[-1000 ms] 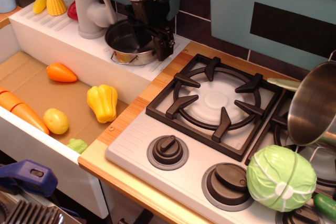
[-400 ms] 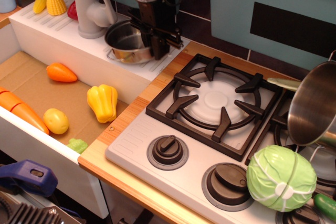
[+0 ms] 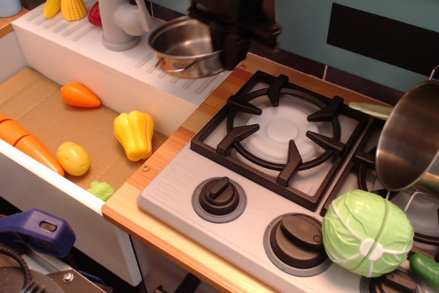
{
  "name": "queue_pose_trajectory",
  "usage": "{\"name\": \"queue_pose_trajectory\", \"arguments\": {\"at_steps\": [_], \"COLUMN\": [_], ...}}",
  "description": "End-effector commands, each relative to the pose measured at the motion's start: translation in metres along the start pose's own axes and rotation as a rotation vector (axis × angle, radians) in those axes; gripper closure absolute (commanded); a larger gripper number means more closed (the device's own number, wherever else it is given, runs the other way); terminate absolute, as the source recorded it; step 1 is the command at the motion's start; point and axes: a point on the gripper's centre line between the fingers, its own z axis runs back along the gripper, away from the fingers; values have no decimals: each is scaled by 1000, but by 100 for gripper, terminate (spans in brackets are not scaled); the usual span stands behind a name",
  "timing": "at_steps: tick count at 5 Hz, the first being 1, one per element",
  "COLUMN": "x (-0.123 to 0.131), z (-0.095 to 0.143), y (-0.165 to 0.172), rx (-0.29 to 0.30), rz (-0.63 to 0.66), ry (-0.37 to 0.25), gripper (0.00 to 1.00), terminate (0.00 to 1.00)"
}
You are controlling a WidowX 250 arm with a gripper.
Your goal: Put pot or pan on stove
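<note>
text: none legible | labels: none | knobs: unmarked (no numbers visible)

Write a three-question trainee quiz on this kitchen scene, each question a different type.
1. True or false: the small pot rests on the ledge.
2. What holds the small pot? A) faucet B) gripper C) cabbage
3. Fill in: the near-left burner on the stove is ___.

Key: 1 false, it is lifted and tilted; 2 B; 3 empty.
</note>
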Motion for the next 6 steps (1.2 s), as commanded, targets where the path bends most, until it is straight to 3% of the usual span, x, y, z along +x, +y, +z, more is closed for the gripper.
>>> {"name": "queue_pose_trajectory", "arguments": {"at_steps": [1, 2, 3, 4, 5, 6], "x": [-13, -17, -12, -6, 6, 11], "z": [27, 25, 18, 8, 3, 0], "y": [-35, -47, -61, -80, -81, -84], "rx": [41, 18, -40, -29, -97, -200], "rz": [84, 111, 156, 145, 140, 187], "ry": [-69, -103, -112, -170, -146, -105], "gripper": [100, 100, 100, 100, 100, 0], "terminate": [0, 0, 0, 0, 0, 0]}}
